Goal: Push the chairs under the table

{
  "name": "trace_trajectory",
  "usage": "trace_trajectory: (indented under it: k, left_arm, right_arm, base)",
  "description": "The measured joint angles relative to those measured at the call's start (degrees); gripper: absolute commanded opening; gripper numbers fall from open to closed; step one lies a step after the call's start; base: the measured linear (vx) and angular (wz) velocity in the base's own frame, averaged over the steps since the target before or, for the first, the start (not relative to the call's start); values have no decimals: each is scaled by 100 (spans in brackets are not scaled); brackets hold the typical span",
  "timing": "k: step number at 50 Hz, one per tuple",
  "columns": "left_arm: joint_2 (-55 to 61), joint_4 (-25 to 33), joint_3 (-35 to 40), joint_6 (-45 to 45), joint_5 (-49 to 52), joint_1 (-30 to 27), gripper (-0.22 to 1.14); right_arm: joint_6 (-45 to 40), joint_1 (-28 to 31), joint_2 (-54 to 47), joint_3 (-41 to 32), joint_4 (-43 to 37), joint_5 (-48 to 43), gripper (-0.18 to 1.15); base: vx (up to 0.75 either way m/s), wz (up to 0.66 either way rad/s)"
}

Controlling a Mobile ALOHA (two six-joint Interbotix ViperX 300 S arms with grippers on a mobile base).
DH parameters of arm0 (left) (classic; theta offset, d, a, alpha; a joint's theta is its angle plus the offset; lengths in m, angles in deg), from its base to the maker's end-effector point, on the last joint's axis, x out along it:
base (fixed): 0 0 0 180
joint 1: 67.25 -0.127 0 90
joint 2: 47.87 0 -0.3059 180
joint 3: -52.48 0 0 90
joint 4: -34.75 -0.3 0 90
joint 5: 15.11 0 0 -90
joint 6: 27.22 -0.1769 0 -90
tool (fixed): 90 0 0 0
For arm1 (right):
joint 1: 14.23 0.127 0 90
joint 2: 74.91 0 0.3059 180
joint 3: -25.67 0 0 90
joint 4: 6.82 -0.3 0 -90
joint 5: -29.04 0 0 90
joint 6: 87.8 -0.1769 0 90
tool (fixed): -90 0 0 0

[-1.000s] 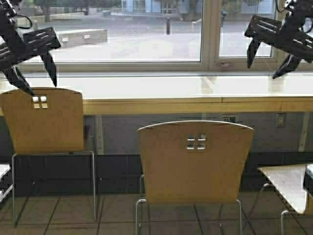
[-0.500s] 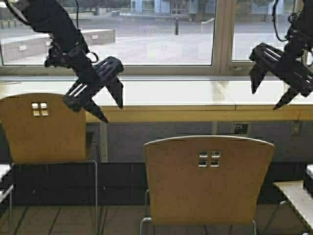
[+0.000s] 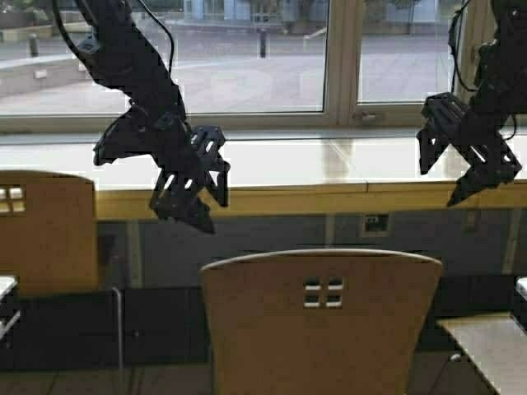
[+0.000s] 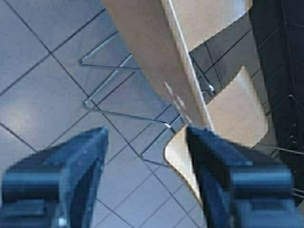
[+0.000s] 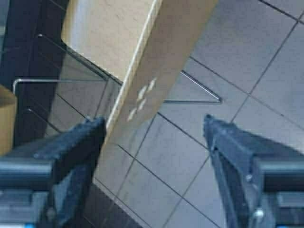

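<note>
The near chair (image 3: 321,321) stands on the floor, its back facing the robot. It lies below both grippers and between them. Its backrest top runs side to side. The left gripper (image 3: 191,191) hangs just above the backrest's left end, fingers spread, and is nearer. The right gripper (image 3: 467,163) is higher, fingers spread too. Beyond is the table (image 3: 288,197). Another chair (image 3: 45,230) stands at its left.
</note>
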State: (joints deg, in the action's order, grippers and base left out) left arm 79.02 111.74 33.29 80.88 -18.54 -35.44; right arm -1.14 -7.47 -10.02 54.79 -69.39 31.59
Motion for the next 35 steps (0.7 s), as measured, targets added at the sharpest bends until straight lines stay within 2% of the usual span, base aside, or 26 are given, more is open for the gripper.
trace_trajectory:
  k: [10,21,35]
  left_arm:
    - [308,176,9,633,-114,211,86]
    - [659,176,202,729,-97,229,86]
    - [1037,176,554,747,-79,229,86]
  right_arm:
    - [0,246,-193,-53,-677,-97,95]
    - [-9,686,-677,-246,-1345,-202,95]
    - [-9,949,-1292,-659,-1512,-325,95]
  base:
    - [15,-10]
    - [13,-3]
    - [9,-1]
